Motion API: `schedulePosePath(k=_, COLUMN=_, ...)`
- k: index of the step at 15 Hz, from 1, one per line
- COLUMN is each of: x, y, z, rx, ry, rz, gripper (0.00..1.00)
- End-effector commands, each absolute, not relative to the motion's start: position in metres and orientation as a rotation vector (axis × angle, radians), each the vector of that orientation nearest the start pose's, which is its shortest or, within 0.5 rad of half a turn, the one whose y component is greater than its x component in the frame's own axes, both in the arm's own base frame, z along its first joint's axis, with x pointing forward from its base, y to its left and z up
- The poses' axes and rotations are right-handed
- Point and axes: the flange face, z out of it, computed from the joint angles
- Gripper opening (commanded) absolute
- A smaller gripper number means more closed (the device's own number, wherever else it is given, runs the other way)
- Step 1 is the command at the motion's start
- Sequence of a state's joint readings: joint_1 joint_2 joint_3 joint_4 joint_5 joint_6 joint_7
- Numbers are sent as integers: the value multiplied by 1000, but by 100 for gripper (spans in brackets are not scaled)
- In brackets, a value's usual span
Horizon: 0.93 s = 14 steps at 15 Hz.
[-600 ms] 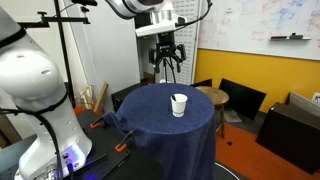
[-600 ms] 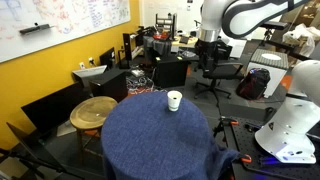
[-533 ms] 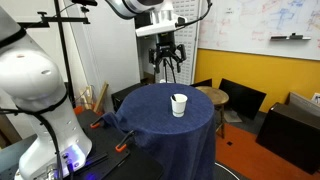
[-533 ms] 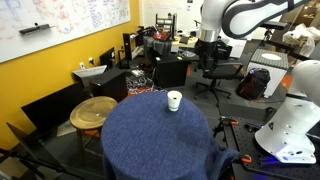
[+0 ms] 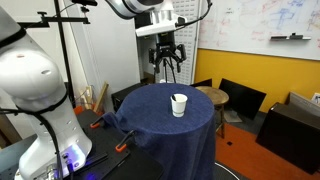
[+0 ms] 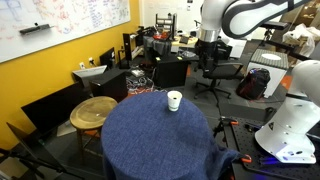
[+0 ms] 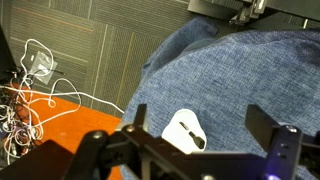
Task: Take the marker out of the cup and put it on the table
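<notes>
Your end effector [image 5: 167, 60] hangs open above the table [image 5: 150, 118].
In both exterior views the cup [image 5: 178, 104] [image 6: 174, 100] stands on the table. The wrist view frames it [image 7: 186, 128] between spread fingers [image 7: 137, 116]. The marker is visible in the cup.

even, bright indoor light in both exterior views, soft shadows, small and slightly soft pictures. wrist view is dimmer, its near gripper [image 7: 205, 140] dark and blurred.

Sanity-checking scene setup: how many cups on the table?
1. A white cup stands upright on the blue-clothed round table, visible in both exterior views and the wrist view. The tabletop shows in full, so none seems hidden.
</notes>
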State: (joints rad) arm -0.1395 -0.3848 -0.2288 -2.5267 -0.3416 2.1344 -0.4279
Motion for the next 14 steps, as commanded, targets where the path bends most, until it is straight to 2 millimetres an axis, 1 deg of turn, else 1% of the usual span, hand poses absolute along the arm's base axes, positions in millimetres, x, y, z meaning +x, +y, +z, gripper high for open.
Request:
schedulePosePath(k=1, x=386, y=-164, z=412, rx=-3297, ry=-521, rz=47, gripper=100)
schedulePosePath(k=5, x=395, y=-172, z=417, rx=-3330, ry=-693, rz=-58, gripper=100)
schedulePosePath(k=8, x=398, y=-180, z=417, rx=-3317, ry=-859, rz=-59, gripper=100)
schedulePosePath(k=12, x=401, y=-195, z=411, rx=-3184, ry=-1195, rz=-32, gripper=100)
schedulePosePath(k=14, x=406, y=-204, z=406, rx=-3092, ry=-1350, rz=-13, gripper=100)
